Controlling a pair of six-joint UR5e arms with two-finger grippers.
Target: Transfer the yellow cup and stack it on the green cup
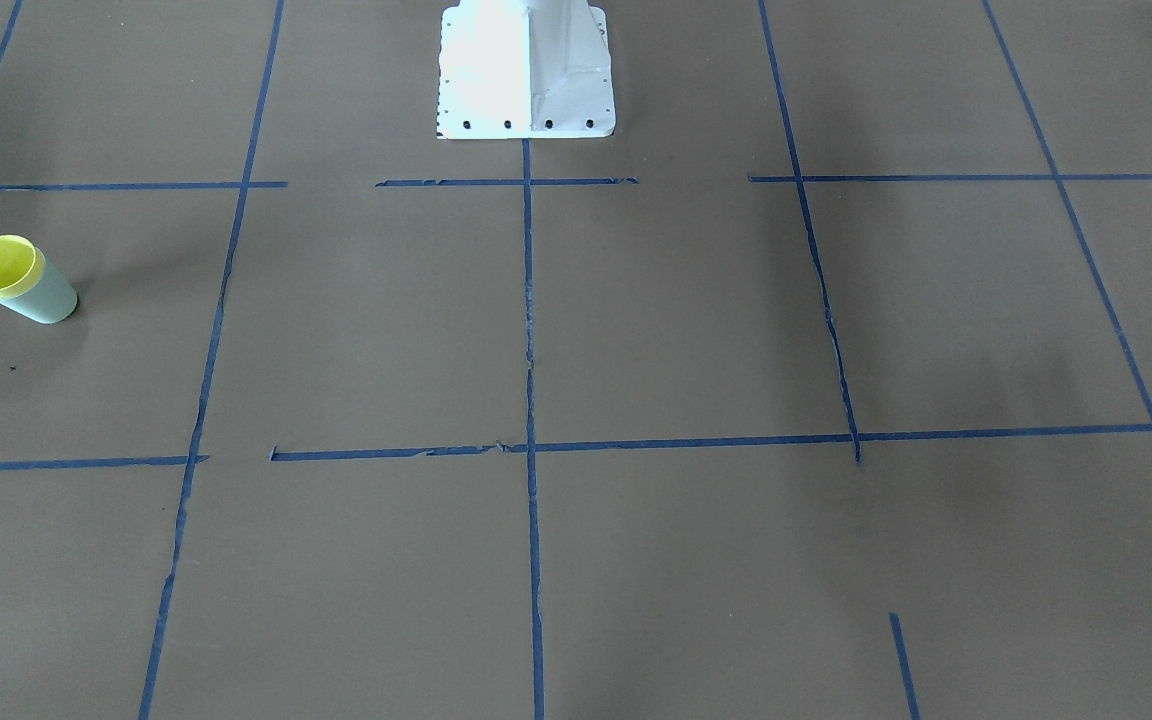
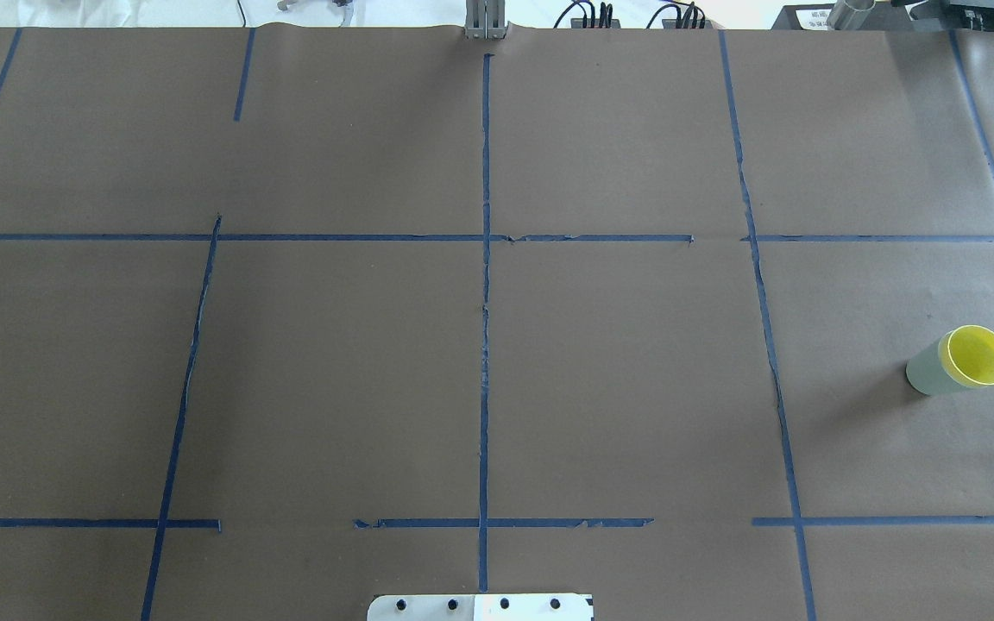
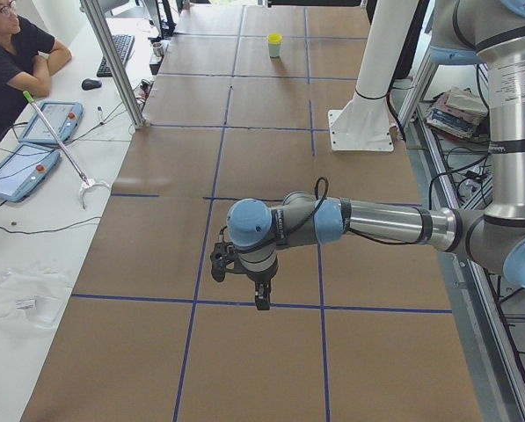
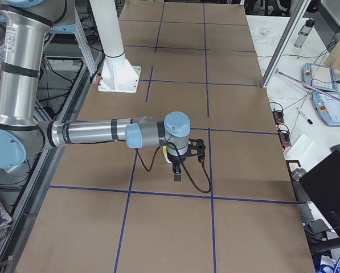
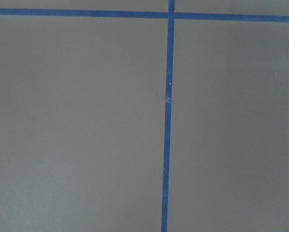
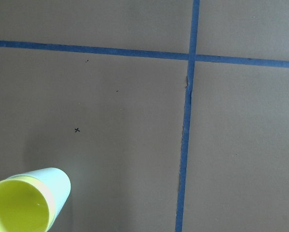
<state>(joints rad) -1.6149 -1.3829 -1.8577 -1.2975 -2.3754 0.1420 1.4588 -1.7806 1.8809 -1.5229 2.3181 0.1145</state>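
Note:
The yellow cup (image 1: 1,265) sits nested inside the green cup (image 1: 48,292), which stands upright on the table at the robot's far right. The pair also shows in the overhead view, yellow cup (image 2: 978,355) and green cup (image 2: 927,373), and at the lower left of the right wrist view, yellow cup (image 6: 18,208). My left gripper (image 3: 261,299) hangs over the table's left part, far from the cups. My right gripper (image 4: 177,175) points down above the table. The grippers show in the left and right views, but I cannot tell whether they are open or shut.
The table is covered in brown paper with a grid of blue tape lines (image 2: 485,302). The white robot base (image 1: 526,70) stands at the middle of the robot's edge. An operator (image 3: 7,53) sits at a side desk with tablets beyond the far edge.

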